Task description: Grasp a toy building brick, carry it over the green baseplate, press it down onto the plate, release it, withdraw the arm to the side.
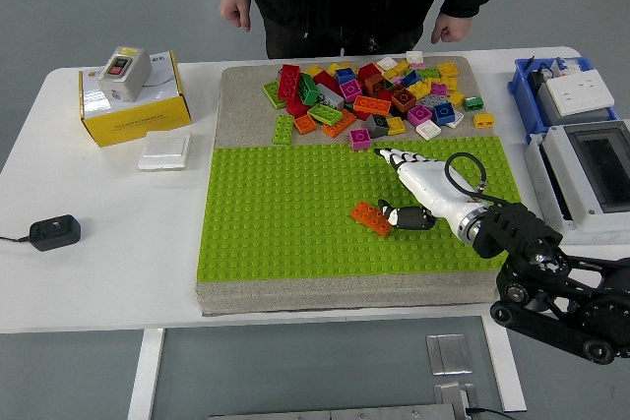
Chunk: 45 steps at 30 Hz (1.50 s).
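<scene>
An orange brick (pixel 371 217) lies on the green baseplate (pixel 285 213), right of its middle. My right hand (pixel 413 184), white with black joints, hovers just right of the brick with its fingers stretched out flat toward the brick pile and its thumb close beside the brick, apart from it; it is open and holds nothing. A heap of mixed coloured bricks (pixel 374 95) lies on the grey mat behind the plate. My left arm does not show.
A person stands at the far side, hands (pixel 233 12) hanging at the table's edge. A yellow box (pixel 133 110) with a switch, a white block (pixel 164 150) and a black adapter (pixel 54 232) sit left. Blue and white electrical boxes (pixel 581 145) line the right edge.
</scene>
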Each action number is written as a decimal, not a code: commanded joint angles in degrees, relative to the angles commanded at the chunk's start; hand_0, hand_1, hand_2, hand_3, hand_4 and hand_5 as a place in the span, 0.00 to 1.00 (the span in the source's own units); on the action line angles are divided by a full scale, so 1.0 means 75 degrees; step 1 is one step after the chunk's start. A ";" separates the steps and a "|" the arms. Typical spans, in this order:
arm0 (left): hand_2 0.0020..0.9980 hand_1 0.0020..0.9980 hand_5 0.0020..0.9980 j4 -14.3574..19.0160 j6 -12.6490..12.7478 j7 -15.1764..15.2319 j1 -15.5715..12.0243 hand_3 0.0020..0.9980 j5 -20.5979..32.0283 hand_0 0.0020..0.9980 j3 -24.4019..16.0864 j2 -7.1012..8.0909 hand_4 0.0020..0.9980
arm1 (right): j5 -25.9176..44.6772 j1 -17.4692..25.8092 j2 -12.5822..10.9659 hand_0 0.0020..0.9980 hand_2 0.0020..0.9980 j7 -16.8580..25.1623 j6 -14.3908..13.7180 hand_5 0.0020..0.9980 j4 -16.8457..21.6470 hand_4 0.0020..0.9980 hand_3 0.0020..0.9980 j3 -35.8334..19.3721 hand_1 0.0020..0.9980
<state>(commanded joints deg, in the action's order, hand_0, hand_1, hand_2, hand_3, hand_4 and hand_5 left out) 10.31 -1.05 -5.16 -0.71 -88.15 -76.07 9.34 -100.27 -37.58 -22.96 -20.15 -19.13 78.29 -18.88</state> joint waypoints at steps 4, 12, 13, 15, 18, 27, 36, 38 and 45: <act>0.62 0.65 0.46 0.0000 0.0010 0.0002 0.0014 0.66 0.0094 0.67 0.0090 -0.0007 0.39 | 0.0448 -0.0038 -0.0187 0.86 1.00 0.0250 -0.0179 0.38 0.0216 0.58 1.00 -0.0349 1.00; 0.62 0.65 0.46 0.0000 0.0004 -0.0017 -0.0004 0.66 0.0079 0.67 0.0056 0.0030 0.39 | 0.2384 -0.0358 -0.1003 0.62 0.99 0.0384 0.0817 0.50 0.1369 0.54 1.00 -0.1228 0.74; 0.62 0.65 0.46 0.0000 0.0003 -0.0018 -0.0005 0.66 0.0081 0.67 0.0057 0.0032 0.39 | 0.2571 -0.0395 -0.1060 0.62 0.99 0.0364 0.0940 0.50 0.1474 0.54 1.00 -0.1260 0.74; 0.62 0.65 0.46 0.0000 0.0003 -0.0021 -0.0008 0.66 0.0093 0.67 0.0067 0.0033 0.39 | 0.3167 -0.0486 -0.1176 0.62 0.99 0.0313 0.1258 0.50 0.1679 0.54 1.00 -0.1307 0.74; 0.62 0.65 0.46 0.0000 0.0003 -0.0023 -0.0008 0.66 0.0103 0.67 0.0081 0.0036 0.39 | 0.4022 -0.0629 -0.1264 0.44 0.86 0.0221 0.1758 0.70 0.1856 0.57 1.00 -0.1303 0.63; 0.62 0.65 0.46 0.0000 -0.0005 -0.0028 0.0017 0.66 0.0057 0.67 0.0050 0.0054 0.39 | 0.6524 -0.0855 -0.0943 0.40 0.85 0.0434 0.2098 0.91 0.1692 0.64 1.00 -0.0879 0.65; 0.62 0.65 0.46 0.0000 -0.0006 -0.0027 0.0019 0.66 0.0028 0.67 0.0023 0.0041 0.38 | 0.8271 -0.0782 -0.0456 0.66 0.90 0.0812 0.1861 1.00 0.1269 0.68 1.00 -0.0333 0.78; 0.62 0.65 0.46 0.0000 -0.0002 -0.0026 0.0022 0.66 0.0055 0.67 0.0052 0.0039 0.38 | 0.8513 -0.0740 -0.0331 0.66 0.90 0.0917 0.1802 1.00 0.1160 0.68 1.00 -0.0204 0.78; 0.62 0.65 0.46 0.0000 0.0024 -0.0015 0.0033 0.66 0.0264 0.67 0.0268 0.0013 0.38 | 0.7980 -0.0562 -0.0097 0.71 0.90 0.1245 0.1371 1.00 0.0962 0.69 1.00 0.0097 0.79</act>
<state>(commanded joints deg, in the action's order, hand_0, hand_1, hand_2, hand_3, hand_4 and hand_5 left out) 10.31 -0.87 -5.27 -0.46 -86.17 -74.06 9.44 -40.43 -41.79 -23.69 -10.82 -8.85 85.51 -18.15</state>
